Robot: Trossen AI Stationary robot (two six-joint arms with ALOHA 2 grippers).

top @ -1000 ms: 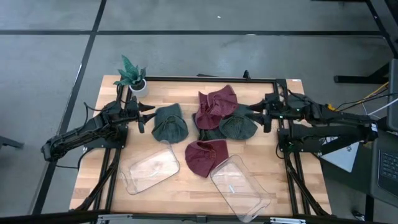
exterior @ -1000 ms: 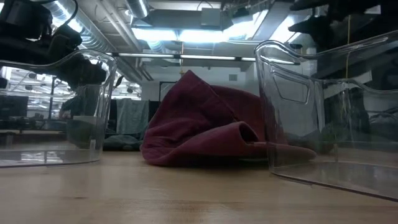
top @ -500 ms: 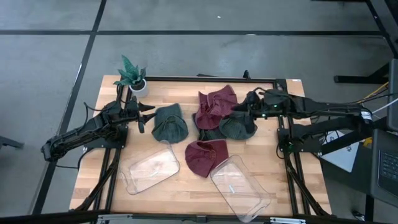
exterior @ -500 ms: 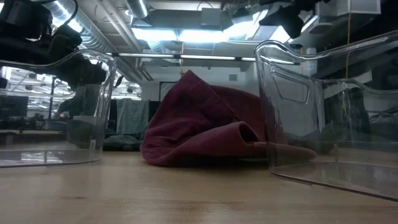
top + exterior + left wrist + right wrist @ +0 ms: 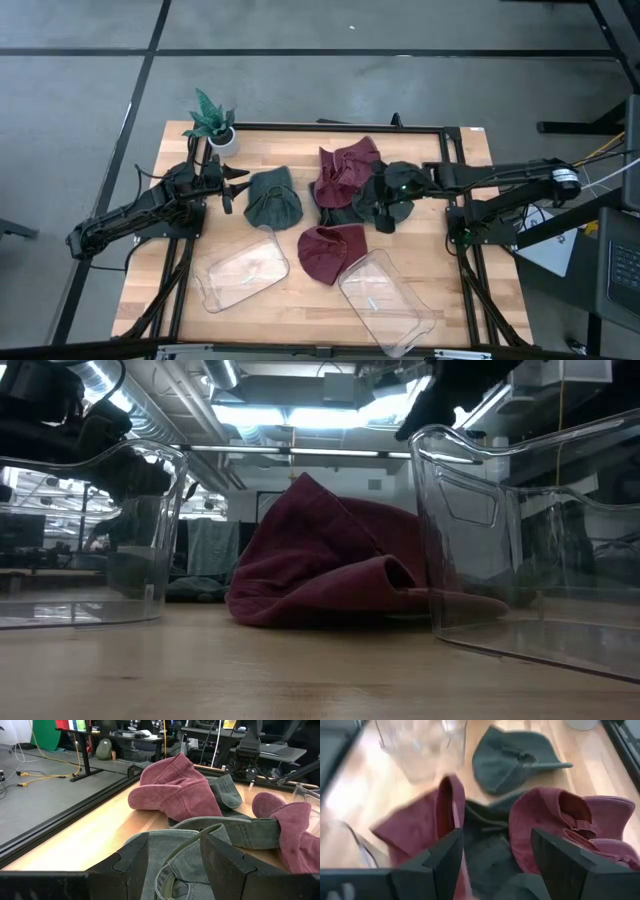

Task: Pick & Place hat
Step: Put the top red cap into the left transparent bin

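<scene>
You have six hats around the wooden table's (image 5: 150, 262) middle. Three are maroon: two (image 5: 347, 170) toward the table's far edge, one (image 5: 331, 251) nearer the front. Three are green: one (image 5: 272, 198) left of the far maroon hats, one partly under them, one (image 5: 352, 212) mostly hidden under the right arm. Two clear plastic bins sit along the table's front edge, left (image 5: 240, 270) and right (image 5: 386, 300). One potted plant (image 5: 213, 122) stands at the table's far left corner.

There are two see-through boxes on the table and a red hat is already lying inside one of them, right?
Not quite. There are two see-through boxes, but both are empty. The high view shows the nearest red hat lying on the wooden table between them, not inside either one.
</scene>
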